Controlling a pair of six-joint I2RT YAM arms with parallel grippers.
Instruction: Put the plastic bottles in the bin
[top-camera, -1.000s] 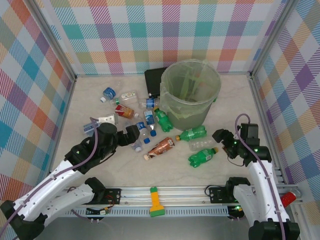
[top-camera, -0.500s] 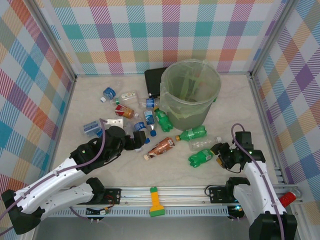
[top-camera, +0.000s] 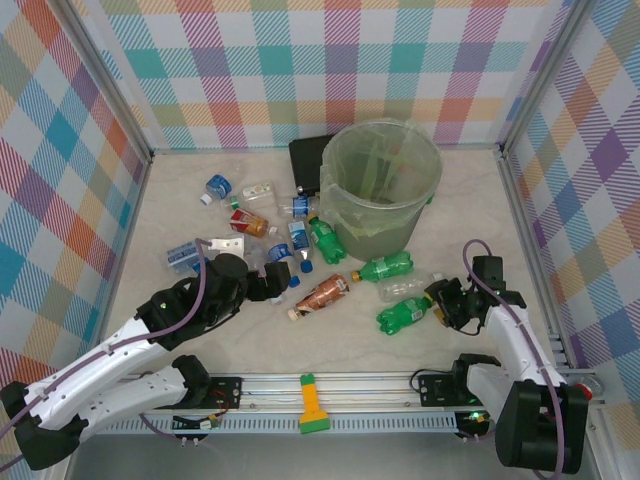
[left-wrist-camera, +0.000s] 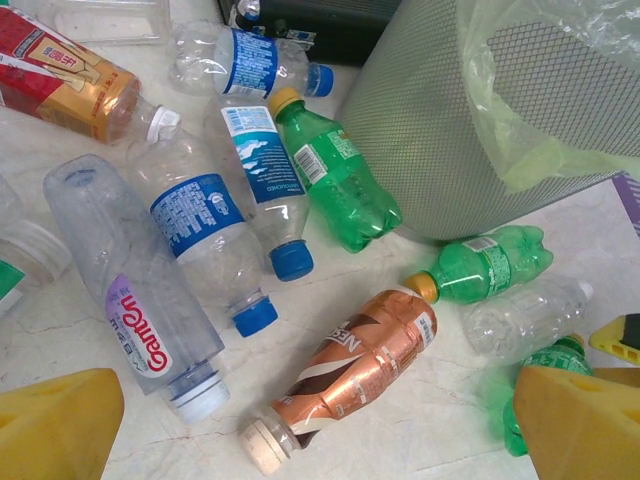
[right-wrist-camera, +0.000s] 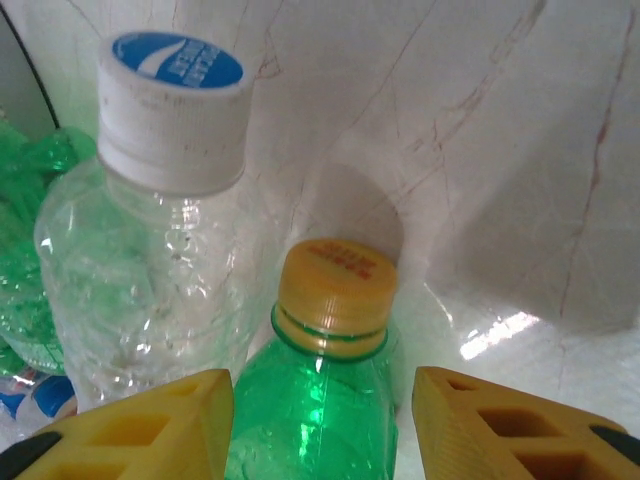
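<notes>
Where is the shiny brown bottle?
In the top view, the copper-brown bottle lies mid-table, in front of the bin, between the left gripper and a green bottle.

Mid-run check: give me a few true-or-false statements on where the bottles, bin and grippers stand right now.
1. The copper-brown bottle lies on the table, outside the bin. True.
2. The left gripper is clamped shut. False: its jaws are open, holding nothing.
3. The fingers of the right gripper flank the neck of a green bottle. True.
4. The bin lies on its side. False: it stands upright.
5. That green bottle has a blue cap. False: its cap is yellow.
</notes>
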